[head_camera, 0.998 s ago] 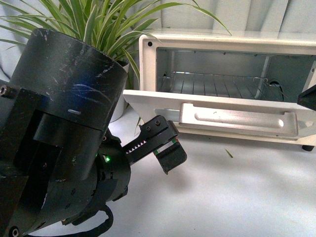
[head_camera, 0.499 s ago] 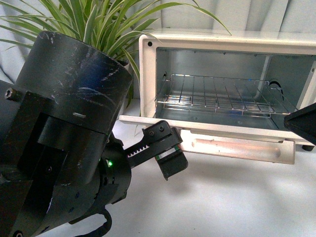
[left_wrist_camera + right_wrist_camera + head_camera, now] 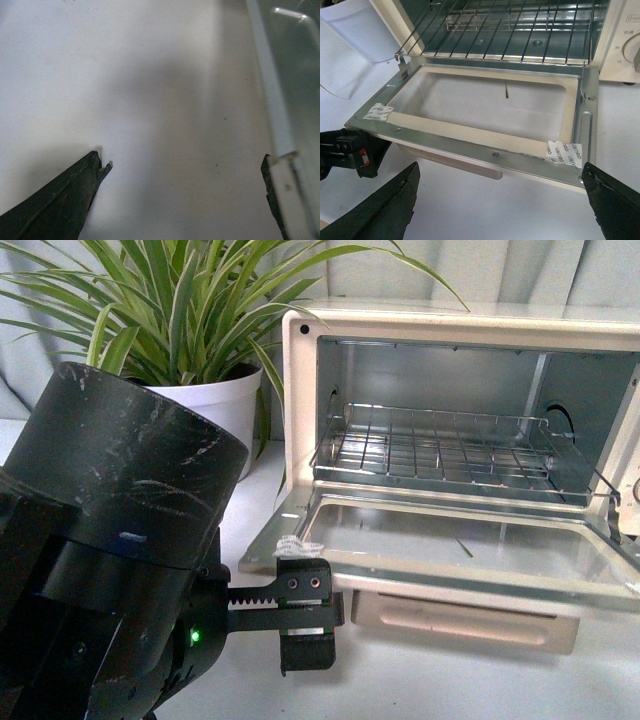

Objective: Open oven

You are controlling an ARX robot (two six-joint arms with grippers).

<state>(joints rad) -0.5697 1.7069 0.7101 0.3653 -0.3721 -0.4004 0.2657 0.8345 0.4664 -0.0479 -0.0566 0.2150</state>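
— Which step is this?
— The last, I judge. The oven [image 3: 300,390] stands on the table [image 3: 480,680] beside the plant [image 3: 180,300], its door [image 3: 400,582] down flat. My left pincer [image 3: 182,165] and right pincer [image 3: 500,172] both gape, empty.
— Next?
— Draw both clear of the door's edge.

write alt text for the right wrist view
The cream oven stands open, its glass door folded down flat below the wire rack. The right gripper is open in front of the door's edge; the left gripper sits beside one corner.
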